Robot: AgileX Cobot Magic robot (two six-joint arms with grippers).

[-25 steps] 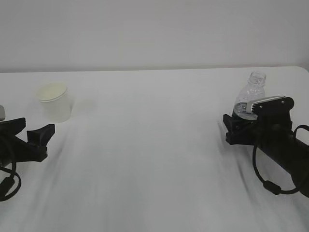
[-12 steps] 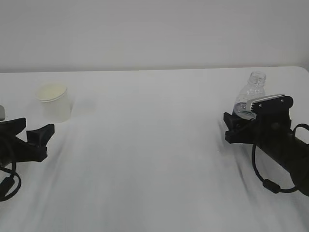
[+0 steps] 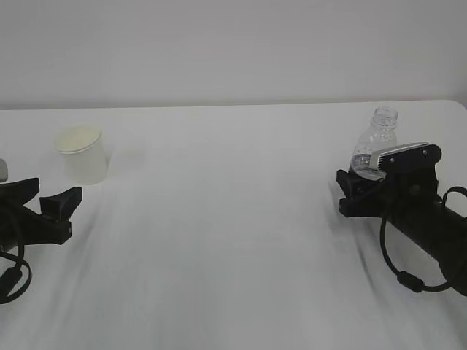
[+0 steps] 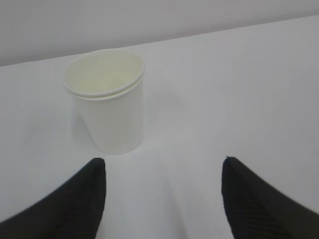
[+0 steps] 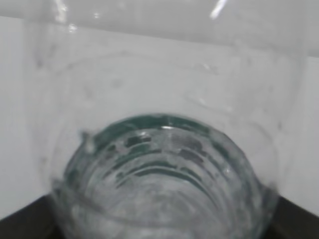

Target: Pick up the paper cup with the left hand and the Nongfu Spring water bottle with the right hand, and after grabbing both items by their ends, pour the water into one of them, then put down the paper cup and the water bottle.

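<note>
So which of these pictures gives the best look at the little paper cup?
The left wrist view: the paper cup stands upright, large and whole, just beyond the open left gripper. The exterior view shows the cup small, far left on the table. The right wrist view shows none of it, only the bottle.

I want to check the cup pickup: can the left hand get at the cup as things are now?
Probably yes. The left hand is open and apart from the cup, which stands upright just ahead, a little to one side of its line. Only bare table lies between them.
</note>
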